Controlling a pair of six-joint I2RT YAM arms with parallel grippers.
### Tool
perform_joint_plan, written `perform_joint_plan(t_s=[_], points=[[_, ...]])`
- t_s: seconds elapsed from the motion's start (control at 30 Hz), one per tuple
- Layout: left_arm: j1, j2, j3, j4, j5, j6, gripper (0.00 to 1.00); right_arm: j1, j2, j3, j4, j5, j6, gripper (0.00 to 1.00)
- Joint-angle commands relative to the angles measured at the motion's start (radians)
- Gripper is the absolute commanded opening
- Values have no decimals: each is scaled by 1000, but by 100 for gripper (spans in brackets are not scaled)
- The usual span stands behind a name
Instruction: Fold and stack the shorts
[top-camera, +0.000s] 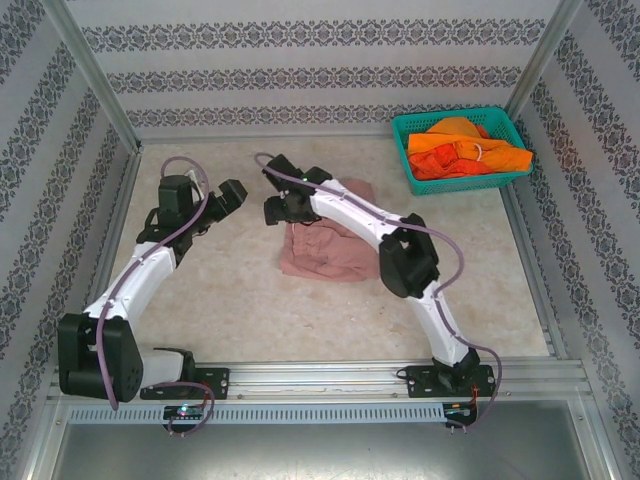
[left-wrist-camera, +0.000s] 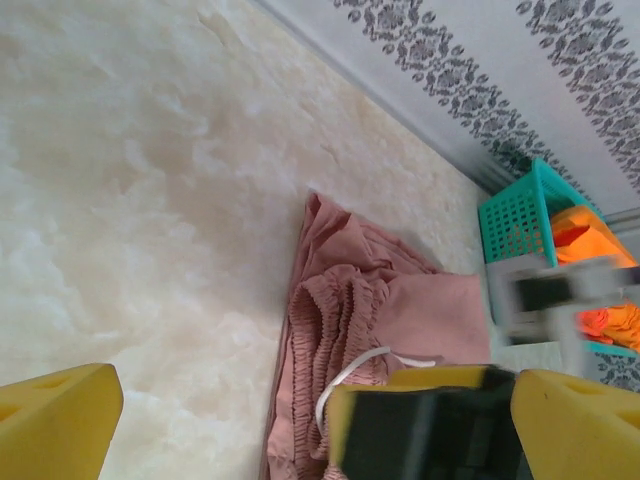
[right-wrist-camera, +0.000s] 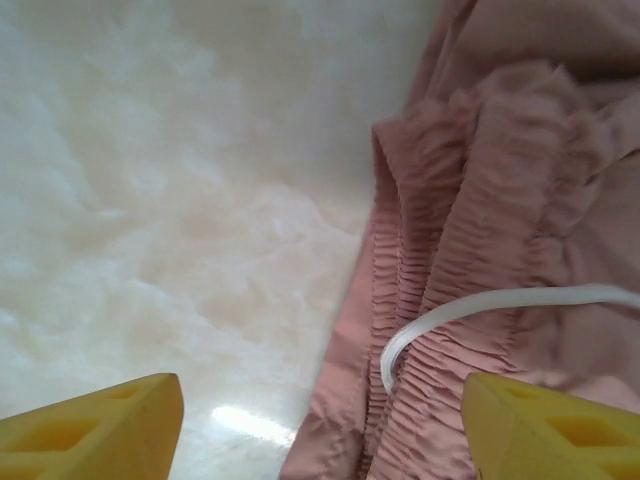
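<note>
1. The pink shorts (top-camera: 325, 252) lie crumpled on the pale marbled surface (top-camera: 230, 300), near its middle, and the top view shows the right arm crossing over part of them
2. Their gathered waistband (right-wrist-camera: 450, 200) is bunched into ridges on the side that faces the left arm, and a white drawstring (right-wrist-camera: 480, 305) loops across it
3. The right tool (right-wrist-camera: 322, 405) stands wide and holds nothing
4. One of its yellow fingers (right-wrist-camera: 90, 430) hangs over bare surface and the other over the edge of the waistband; I cannot tell whether either one touches the cloth
5. The left tool (left-wrist-camera: 318, 400) is also spread wide, with nothing between its fingers
6. In the top view the left tool sits over bare surface to the left of the pink shorts, apart from them, and points towards the right tool
7. The left wrist view looks along the surface at the waistband side of the pink shorts
8. The orange shorts (top-camera: 465, 155) are heaped in a teal basket (top-camera: 402, 145) at the far right corner of the surface, well apart from the pink pair
9. Some orange cloth hangs over the basket's right rim, and a bit of white drawstring shows on the heap
10. Walls (top-camera: 320, 60) with bands of dark ornament stand around the surface on three sides
</note>
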Motion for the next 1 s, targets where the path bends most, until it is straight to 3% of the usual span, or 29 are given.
perform_joint_plan(t_s=[0.0, 0.13, 0.27, 0.63, 0.97], points=[[16, -27, -17, -38, -13, 20, 100, -3, 102, 70, -191, 78, -53, 67], [19, -31, -32, -35, -3, 16, 100, -16, 115, 19, -213, 97, -64, 55], [20, -31, -44, -24, 1, 15, 100, -69, 40, -139, -179, 55, -49, 45], [22, -30, -78, 8, 12, 5, 100, -268, -258, -634, -42, -91, -84, 41], [27, -38, -89, 18, 10, 1, 100, -450, -362, -791, -93, -75, -207, 38]])
